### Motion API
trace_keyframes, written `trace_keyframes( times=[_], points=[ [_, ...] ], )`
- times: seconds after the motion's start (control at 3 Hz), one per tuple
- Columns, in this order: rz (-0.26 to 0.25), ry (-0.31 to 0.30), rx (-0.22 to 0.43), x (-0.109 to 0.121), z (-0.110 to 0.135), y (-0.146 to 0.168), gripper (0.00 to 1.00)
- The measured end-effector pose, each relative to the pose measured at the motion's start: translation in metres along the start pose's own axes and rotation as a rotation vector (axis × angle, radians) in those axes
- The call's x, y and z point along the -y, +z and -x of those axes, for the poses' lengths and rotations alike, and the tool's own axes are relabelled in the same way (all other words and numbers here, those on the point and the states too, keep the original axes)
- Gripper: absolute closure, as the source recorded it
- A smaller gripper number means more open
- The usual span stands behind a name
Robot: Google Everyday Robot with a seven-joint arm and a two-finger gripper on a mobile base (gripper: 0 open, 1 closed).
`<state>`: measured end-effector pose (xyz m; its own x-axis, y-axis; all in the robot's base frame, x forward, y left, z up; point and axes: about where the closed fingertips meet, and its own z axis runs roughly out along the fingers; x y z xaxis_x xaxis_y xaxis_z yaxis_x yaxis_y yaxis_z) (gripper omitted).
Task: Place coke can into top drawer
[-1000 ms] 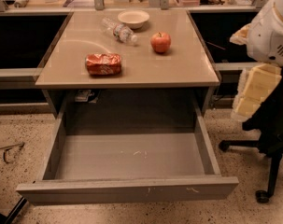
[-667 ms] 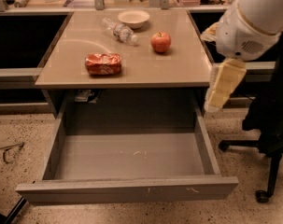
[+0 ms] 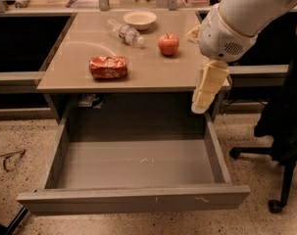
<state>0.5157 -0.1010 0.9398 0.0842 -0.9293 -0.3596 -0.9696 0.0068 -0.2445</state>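
The coke can (image 3: pixel 108 67), red, dented and lying on its side, rests on the table top near the front left. The top drawer (image 3: pixel 133 199) is pulled fully open below the table and nothing lies inside it. My gripper (image 3: pixel 207 89) hangs from the white arm at the table's front right corner, above the drawer's right wall. It is well to the right of the can and holds nothing.
A red apple (image 3: pixel 168 44), a clear plastic bottle (image 3: pixel 124 33) lying down and a white bowl (image 3: pixel 139 18) sit at the back of the table (image 3: pixel 69 53). A black office chair (image 3: pixel 285 126) stands at the right. Shelving stands on both sides.
My arm has swung left from the right edge of view, bringing the gripper over the table's front right corner. The can and the drawer have not moved.
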Motion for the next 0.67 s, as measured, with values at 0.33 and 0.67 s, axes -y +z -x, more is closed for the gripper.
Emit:
trace_keyframes(
  times=[0.33, 0.67],
  points=[
    [0.02, -0.097, 0.086, 0.012, 0.038, 0.033, 0.0],
    [0.054, -0.229, 0.219, 0.025, 0.109, 0.071, 0.0]
  ],
)
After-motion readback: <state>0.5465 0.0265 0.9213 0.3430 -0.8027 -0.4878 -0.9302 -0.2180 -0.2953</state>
